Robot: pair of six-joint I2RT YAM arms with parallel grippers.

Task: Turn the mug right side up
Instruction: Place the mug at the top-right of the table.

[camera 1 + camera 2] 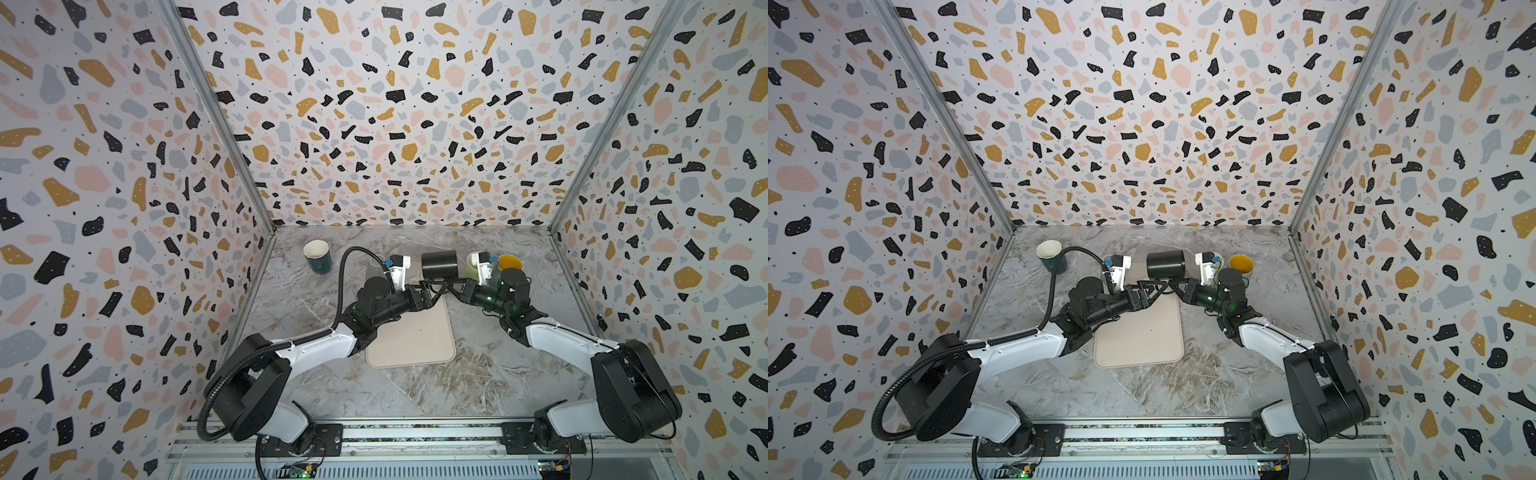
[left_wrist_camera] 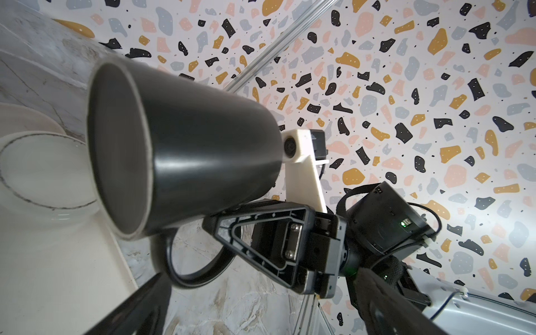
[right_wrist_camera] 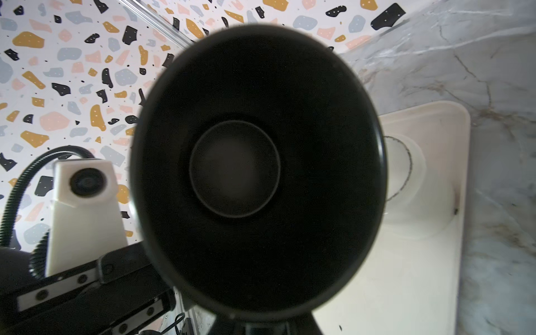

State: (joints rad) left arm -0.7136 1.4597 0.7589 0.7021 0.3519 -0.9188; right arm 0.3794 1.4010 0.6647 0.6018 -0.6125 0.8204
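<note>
A black mug (image 1: 439,266) (image 1: 1165,264) hangs on its side above the far end of the beige tray (image 1: 415,340) (image 1: 1138,340). My right gripper (image 1: 448,286) (image 1: 1174,286) (image 3: 261,322) is shut on its handle. The mug's open mouth (image 3: 261,174) fills the right wrist view. In the left wrist view the mug's flat base (image 2: 116,150) faces away from the right gripper and its handle (image 2: 191,261) hangs downward. My left gripper (image 1: 430,291) (image 1: 1154,289) (image 2: 258,295) stands open just below the handle, holding nothing.
An upright dark teal mug (image 1: 318,257) (image 1: 1052,257) stands at the back left. A cup with a yellow inside (image 1: 510,262) (image 1: 1241,264) stands at the back right. A pale translucent dish (image 2: 37,179) (image 3: 406,174) rests on the tray's far end, under the held mug.
</note>
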